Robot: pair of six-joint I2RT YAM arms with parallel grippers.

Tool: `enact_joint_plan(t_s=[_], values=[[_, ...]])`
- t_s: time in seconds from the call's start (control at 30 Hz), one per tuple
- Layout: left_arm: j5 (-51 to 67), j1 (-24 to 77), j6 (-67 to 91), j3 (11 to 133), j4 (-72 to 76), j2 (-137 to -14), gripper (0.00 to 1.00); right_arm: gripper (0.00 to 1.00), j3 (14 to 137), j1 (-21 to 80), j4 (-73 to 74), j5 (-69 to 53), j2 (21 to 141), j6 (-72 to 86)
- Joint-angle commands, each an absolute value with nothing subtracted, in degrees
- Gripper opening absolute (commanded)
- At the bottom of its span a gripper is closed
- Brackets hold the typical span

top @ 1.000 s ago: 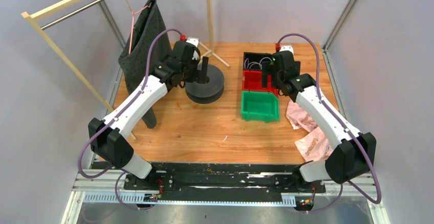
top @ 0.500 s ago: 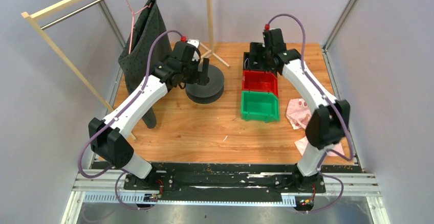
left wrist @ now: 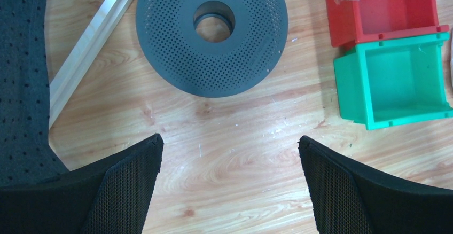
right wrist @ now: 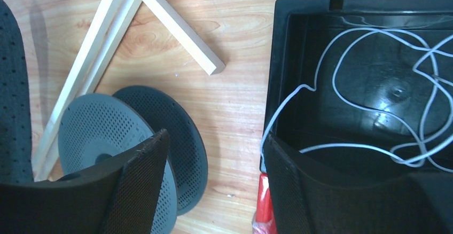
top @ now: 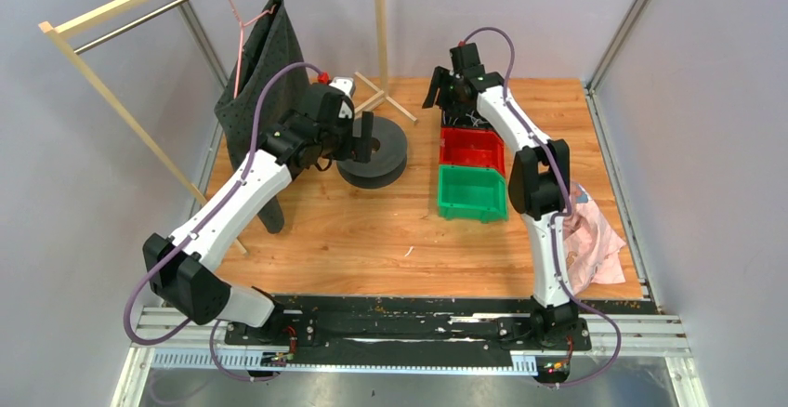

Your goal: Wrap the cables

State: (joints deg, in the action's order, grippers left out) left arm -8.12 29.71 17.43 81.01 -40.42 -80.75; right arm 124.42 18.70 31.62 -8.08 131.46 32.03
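a pale wooden table [top: 372, 240] walled in by grey panels carries both arms. the left gripper [left wrist: 229, 140] hangs over bare wood with its mesh-padded fingers [left wrist: 125, 188] spread wide and nothing between them. just beyond the tips a grey perforated spool [left wrist: 176, 47] lies flat. in the left wrist view, a wooden rack foot [left wrist: 88, 39] slants away ahead of the left-hand finger, with dark dotted cloth [left wrist: 21, 68] outside that finger. ahead of the right-hand finger sits a green bin [left wrist: 398, 82], and a red bin [left wrist: 384, 7] stands right against its far side.

the right gripper [right wrist: 216, 138] is spread apart too, gripping nothing, with bare wood in the gap. in the right wrist view, its left-hand finger covers part of the spool. its right-hand finger lies over the near left corner of a black bin [right wrist: 280, 68]. the cables [right wrist: 347, 146], thin white wires in loose loops, lie inside this bin, ahead and to the right of that finger. one strand climbs over the bin's left wall and drops just beside the fingertip; whether it touches cannot be told.
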Motion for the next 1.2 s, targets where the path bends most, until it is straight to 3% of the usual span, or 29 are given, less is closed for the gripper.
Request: enact_joint_plan(t_s=[0.0,0.37,0.47,0.5,0.93,1.17], values=[[-8.29,29.71,17.87,79.87,-40.73,-79.31,1.0,0.63,128.54,17.61,33.22,-9.16,133.29,35.11],[-8.8,29.71,17.53,80.48,-40.71,-80.75,1.0,0.37,126.54,16.41,32.8,-8.7,133.33,34.32],[-8.7,29.66,17.49,80.93,-40.73,-81.37,1.0,0.03,125.9,15.64,32.7,-10.31,132.21,34.39],[-8.66,29.7,17.47,81.09,-40.74,-81.58,1.0,0.01,125.86,15.31,32.71,-11.05,131.44,34.3],[-10.11,29.71,13.1,91.88,-40.72,-82.69,1.0,0.01,135.49,12.92,32.67,-18.81,106.83,26.35],[-1.05,29.71,10.68,101.97,-40.01,-84.96,0.98,0.01,134.06,13.01,28.94,-26.52,96.97,26.05]])
